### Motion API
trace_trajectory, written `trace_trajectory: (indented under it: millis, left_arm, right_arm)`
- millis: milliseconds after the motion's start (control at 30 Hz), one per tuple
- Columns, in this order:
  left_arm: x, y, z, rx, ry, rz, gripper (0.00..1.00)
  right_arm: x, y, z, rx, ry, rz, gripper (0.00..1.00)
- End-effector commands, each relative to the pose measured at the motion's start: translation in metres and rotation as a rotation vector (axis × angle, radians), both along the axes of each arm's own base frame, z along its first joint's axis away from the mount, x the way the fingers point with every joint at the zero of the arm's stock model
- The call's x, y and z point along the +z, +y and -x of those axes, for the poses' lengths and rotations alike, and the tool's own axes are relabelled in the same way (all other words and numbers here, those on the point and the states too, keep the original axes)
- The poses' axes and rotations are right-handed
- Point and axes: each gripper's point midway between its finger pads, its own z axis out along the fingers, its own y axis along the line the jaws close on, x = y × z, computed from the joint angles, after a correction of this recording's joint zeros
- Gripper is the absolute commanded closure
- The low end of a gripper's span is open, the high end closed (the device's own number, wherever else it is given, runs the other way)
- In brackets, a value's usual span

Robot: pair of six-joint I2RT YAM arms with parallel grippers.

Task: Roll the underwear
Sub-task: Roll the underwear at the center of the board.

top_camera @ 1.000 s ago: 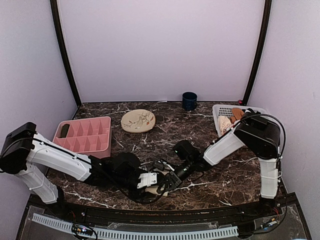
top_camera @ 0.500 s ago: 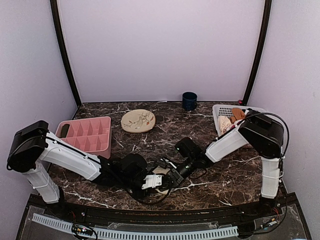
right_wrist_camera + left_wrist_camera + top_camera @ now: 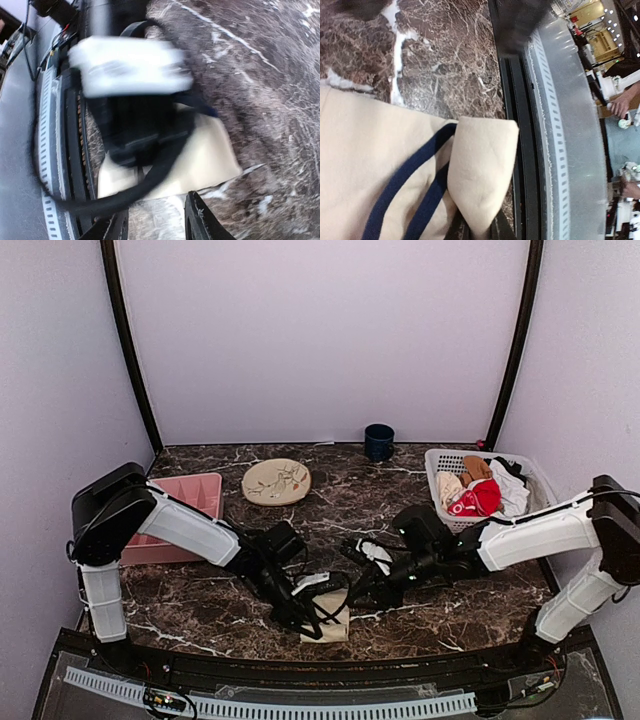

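Observation:
The underwear (image 3: 336,626) is a small folded cream bundle with dark trim, lying near the table's front edge. My left gripper (image 3: 312,612) is down on it. In the left wrist view the left gripper (image 3: 477,231) is shut on a folded cream corner of the underwear (image 3: 480,165), right beside the table's front rail. My right gripper (image 3: 366,589) is open and empty, just right of the bundle and apart from it. In the right wrist view the right gripper (image 3: 155,226) has its fingers spread, with the underwear (image 3: 205,155) ahead of it, partly hidden by the blurred left gripper (image 3: 135,105).
A pink compartment tray (image 3: 195,502) stands at the left. A round patterned plate (image 3: 277,481) and a dark blue mug (image 3: 378,441) are at the back. A white basket (image 3: 440,462) at the right holds clothes, among them a red garment (image 3: 478,498).
My right gripper has let go and drawn back to the right, off the underwear. My left arm has swung round, and its gripper now holds the bundle near the front edge.

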Motion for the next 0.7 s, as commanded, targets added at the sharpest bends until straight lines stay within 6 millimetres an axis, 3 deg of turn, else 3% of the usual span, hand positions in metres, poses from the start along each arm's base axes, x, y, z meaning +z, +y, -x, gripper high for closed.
trace_trajectory:
  millis: [0,167,333,400,533,667]
  left_arm:
    - [-0.023,0.031,0.024,0.041,0.317,-0.212,0.99]
    - [-0.026,0.026,0.012,0.084,0.432,-0.227,0.99]
    - [-0.034,0.026,0.010,0.088,0.463,-0.256,0.98]
    - [-0.035,0.024,0.009,0.091,0.479,-0.254,0.98]
    - [-0.038,0.021,0.006,0.096,0.491,-0.257,0.98]
    - [-0.039,0.019,0.004,0.099,0.492,-0.255,0.96]
  right_arm:
    - [0.008,-0.008,0.019,0.063,-0.227,0.020,0.61]
    - [0.013,-0.002,0.044,0.110,-0.360,0.012,0.59]
    - [0.011,0.023,0.058,0.171,-0.363,0.010,0.59]
    - [0.006,0.034,0.054,0.222,-0.474,0.042,0.57]
    - [-0.008,0.049,0.060,0.294,-0.518,0.069,0.57]
    - [-0.038,0.050,0.058,0.330,-0.522,0.161,0.58]
